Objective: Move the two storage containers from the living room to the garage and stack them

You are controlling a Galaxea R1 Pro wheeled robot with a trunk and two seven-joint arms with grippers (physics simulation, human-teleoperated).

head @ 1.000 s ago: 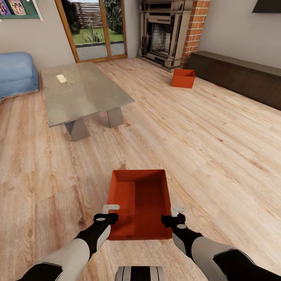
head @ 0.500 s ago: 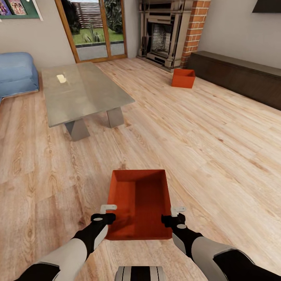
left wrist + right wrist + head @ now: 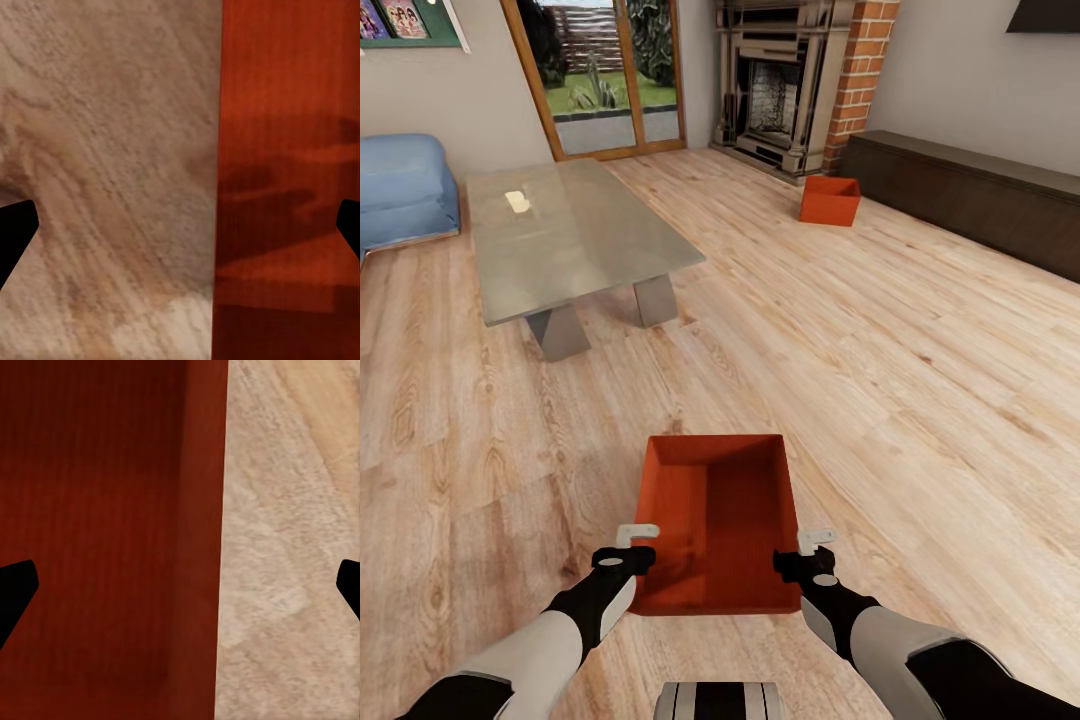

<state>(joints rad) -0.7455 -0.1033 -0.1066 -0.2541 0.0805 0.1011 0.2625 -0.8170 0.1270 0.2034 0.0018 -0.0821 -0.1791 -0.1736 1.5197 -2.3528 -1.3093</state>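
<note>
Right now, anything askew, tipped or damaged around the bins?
Nothing stands out. The near container sits upright on the wood floor, with the left gripper and right gripper open astride its side walls. The far container sits upright near the fireplace.

- The near storage container (image 3: 720, 520) looks like matt orange-red plastic with faint fine ribbing.
- The plank floor (image 3: 880, 340) is pale, grained wood with a low sheen.
- The coffee table's tabletop (image 3: 575, 235) looks like grey stone with a soft sheen.
- The sofa (image 3: 405, 190) looks like soft blue cloth.

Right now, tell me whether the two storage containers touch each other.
Apart. Head view: near container lies between the grippers, far container by the fireplace, open floor between.
</note>
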